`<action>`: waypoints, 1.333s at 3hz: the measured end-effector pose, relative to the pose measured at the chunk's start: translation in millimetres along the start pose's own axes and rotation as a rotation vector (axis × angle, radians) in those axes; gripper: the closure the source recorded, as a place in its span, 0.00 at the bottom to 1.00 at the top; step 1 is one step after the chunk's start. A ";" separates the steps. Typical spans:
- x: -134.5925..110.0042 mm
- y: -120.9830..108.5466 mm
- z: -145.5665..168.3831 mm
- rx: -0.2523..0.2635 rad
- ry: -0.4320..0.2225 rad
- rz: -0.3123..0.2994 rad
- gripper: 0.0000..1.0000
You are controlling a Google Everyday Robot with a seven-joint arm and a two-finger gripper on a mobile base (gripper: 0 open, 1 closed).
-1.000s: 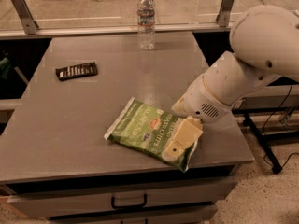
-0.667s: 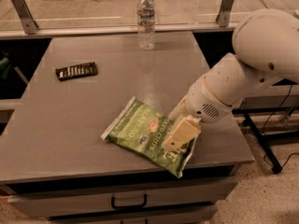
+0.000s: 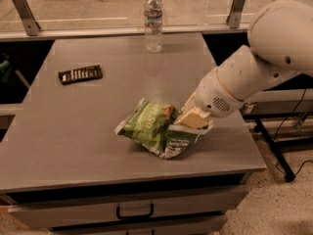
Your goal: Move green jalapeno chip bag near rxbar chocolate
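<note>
The green jalapeno chip bag (image 3: pixel 152 127) lies crumpled on the grey table (image 3: pixel 73 131), right of its middle. Its right end is tilted up off the surface. My gripper (image 3: pixel 191 119), with pale yellowish fingers on the end of the white arm, is shut on the bag's right end. The rxbar chocolate (image 3: pixel 80 74), a small dark flat bar, lies at the table's left, well apart from the bag and up-left of it.
A clear plastic water bottle (image 3: pixel 153 21) stands upright at the table's far edge, near the middle. A metal rail with glass runs behind the table. A drawer with a dark handle (image 3: pixel 134 212) is under the front edge. Black stand legs and cables are on the floor at right.
The bag lay flat before; now its right end is pinched and raised, and the bag is crumpled. The gripper has moved slightly away from the front edge.
</note>
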State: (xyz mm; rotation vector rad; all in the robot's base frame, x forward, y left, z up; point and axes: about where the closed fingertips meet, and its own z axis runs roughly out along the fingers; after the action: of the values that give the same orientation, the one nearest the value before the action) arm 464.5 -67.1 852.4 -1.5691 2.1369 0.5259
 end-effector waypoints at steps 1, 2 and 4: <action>-17.8 -39.2 -37.1 0.100 -0.035 -0.011 1.00; -34.7 -83.2 -103.3 0.245 -0.066 -0.009 1.00; -56.1 -95.5 -96.5 0.262 -0.130 -0.017 1.00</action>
State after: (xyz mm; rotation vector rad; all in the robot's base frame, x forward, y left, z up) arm 559.0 -102.0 959.2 -1.3698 2.0015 0.3177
